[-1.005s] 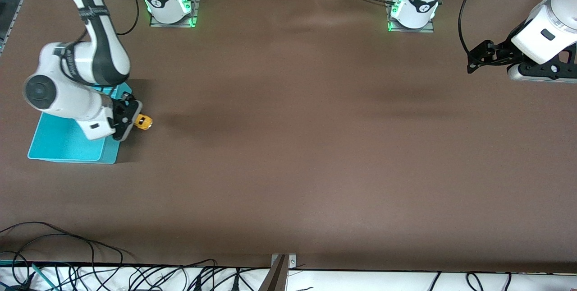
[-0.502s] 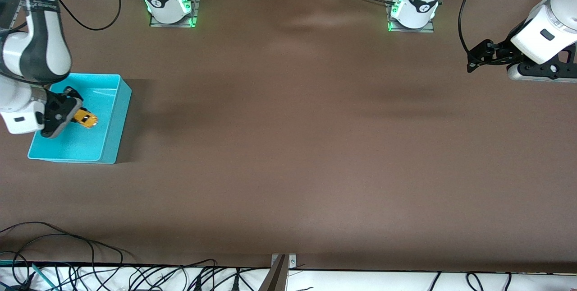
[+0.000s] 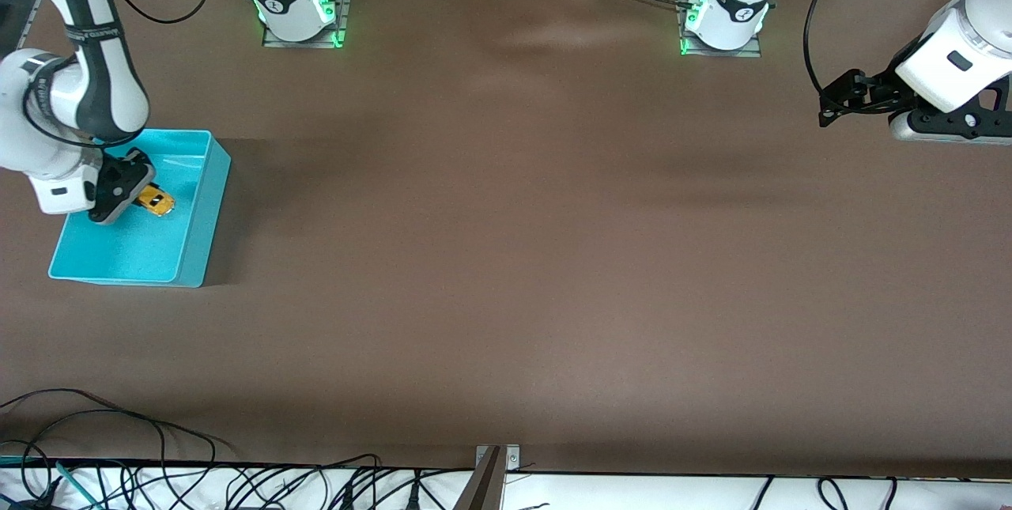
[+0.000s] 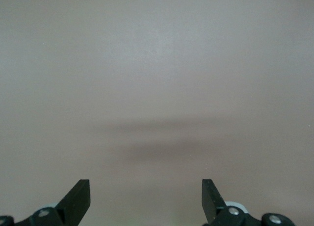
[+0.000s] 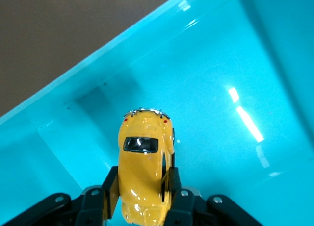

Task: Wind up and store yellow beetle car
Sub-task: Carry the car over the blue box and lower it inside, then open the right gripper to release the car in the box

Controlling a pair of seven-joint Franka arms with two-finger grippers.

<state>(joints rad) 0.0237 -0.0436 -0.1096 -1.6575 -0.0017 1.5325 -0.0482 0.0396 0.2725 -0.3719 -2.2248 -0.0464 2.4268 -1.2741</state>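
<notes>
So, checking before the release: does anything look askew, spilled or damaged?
Nothing stands out. The right gripper holds the small yellow toy beetle car over the intact turquoise plastic bin; the left gripper waits open over bare table.

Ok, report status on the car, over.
Right gripper shut on yellow beetle car, over the turquoise bin. Left gripper open, waiting at its end. Nothing in the way.
</notes>
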